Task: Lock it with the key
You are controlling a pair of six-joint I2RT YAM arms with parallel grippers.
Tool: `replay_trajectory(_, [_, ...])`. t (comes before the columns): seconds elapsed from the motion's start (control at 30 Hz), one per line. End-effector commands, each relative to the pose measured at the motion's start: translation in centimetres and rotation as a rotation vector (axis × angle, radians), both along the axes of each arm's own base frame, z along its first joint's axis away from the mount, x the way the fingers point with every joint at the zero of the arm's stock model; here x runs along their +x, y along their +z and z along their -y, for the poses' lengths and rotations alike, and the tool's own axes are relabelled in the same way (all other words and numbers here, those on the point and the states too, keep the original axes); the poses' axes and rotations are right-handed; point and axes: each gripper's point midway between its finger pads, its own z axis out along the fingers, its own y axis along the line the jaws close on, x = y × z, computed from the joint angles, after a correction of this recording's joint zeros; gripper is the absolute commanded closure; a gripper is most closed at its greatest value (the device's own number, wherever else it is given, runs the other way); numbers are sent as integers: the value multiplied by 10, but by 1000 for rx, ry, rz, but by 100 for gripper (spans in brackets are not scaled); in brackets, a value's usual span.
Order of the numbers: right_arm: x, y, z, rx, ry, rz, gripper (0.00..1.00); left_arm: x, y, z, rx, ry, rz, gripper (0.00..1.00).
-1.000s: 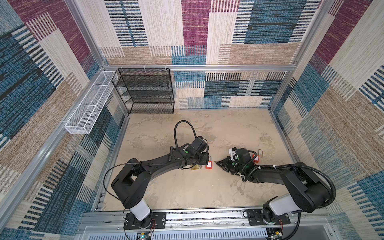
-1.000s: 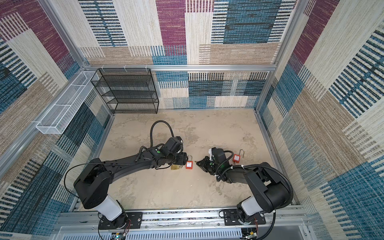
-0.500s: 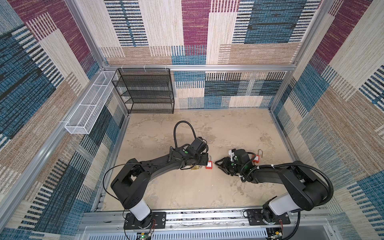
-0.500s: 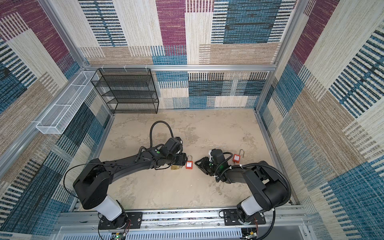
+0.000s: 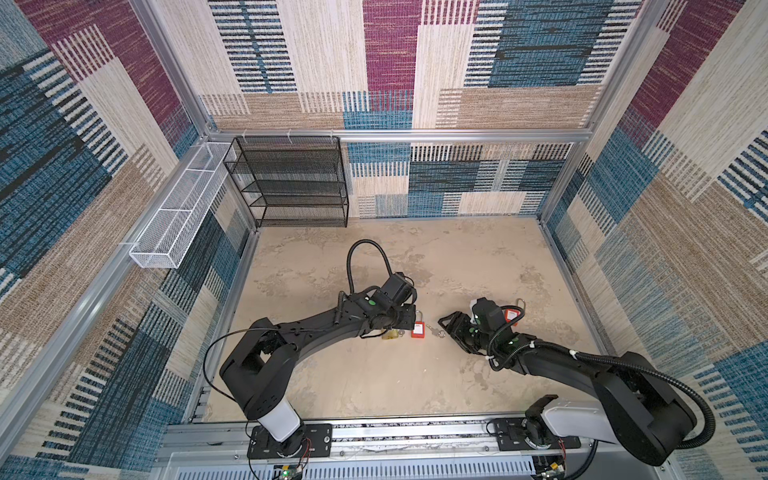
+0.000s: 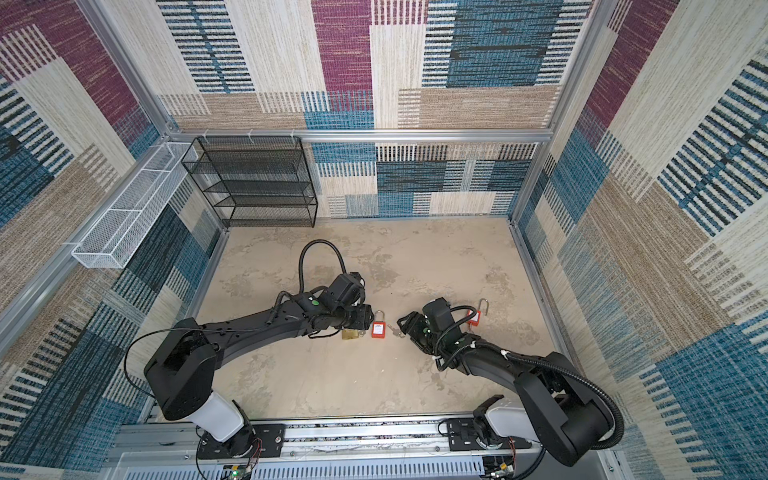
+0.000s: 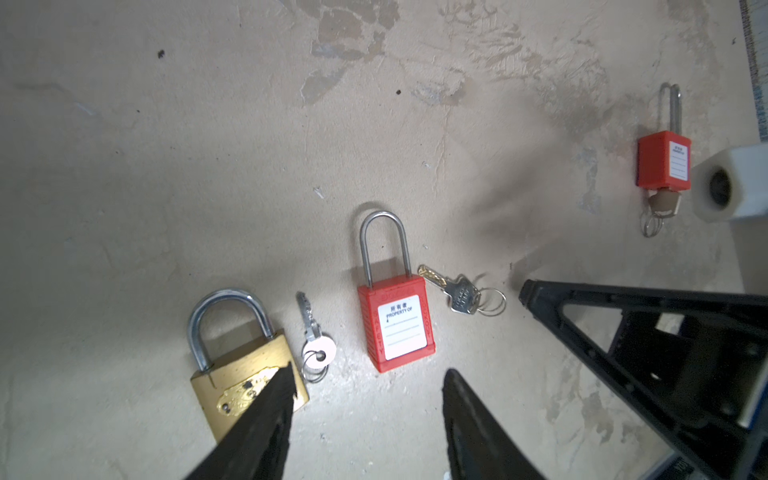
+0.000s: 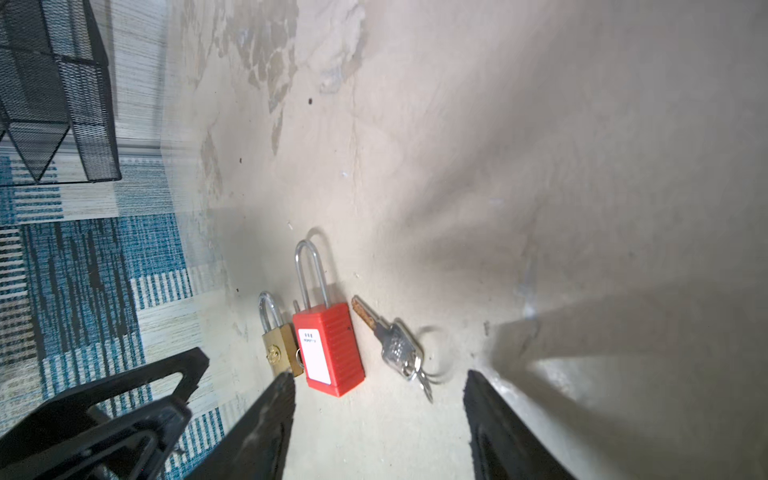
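L jaws are hanging open by red padlock (image 7: 397,324); R jaws are gaping, empty; key (image 8: 399,351) is lying on table (image 7: 166,166) just beside padlock.

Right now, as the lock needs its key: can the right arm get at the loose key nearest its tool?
Probably yes: the key lies uncovered beside the red padlock, just ahead of the open right tool, nothing in between.

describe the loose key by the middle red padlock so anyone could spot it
Near the middle of the beige floor lies a red padlock next to a brass padlock. The key lies beside the red one, away from the brass one. It has a silver metal head and brass-coloured blade, unlike the white-headed key between the padlocks.
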Motion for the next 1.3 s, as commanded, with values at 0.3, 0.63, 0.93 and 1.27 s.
replay_trajectory(0.3, [27,17,-7,16,73,72,32,0,3,-12,31,28,14,41])
replay_trajectory(0.63, [29,16,-18,64,148,65,32,0,2,-9,26,22,10,42])
replay_trajectory(0.93, [22,11,-23,97,174,49,32,0,-2,-8,31,23,-7,43])
replay_trajectory(1.27, [6,8,-30,166,227,43,33,2,-1,-6,42,17,-8,44])
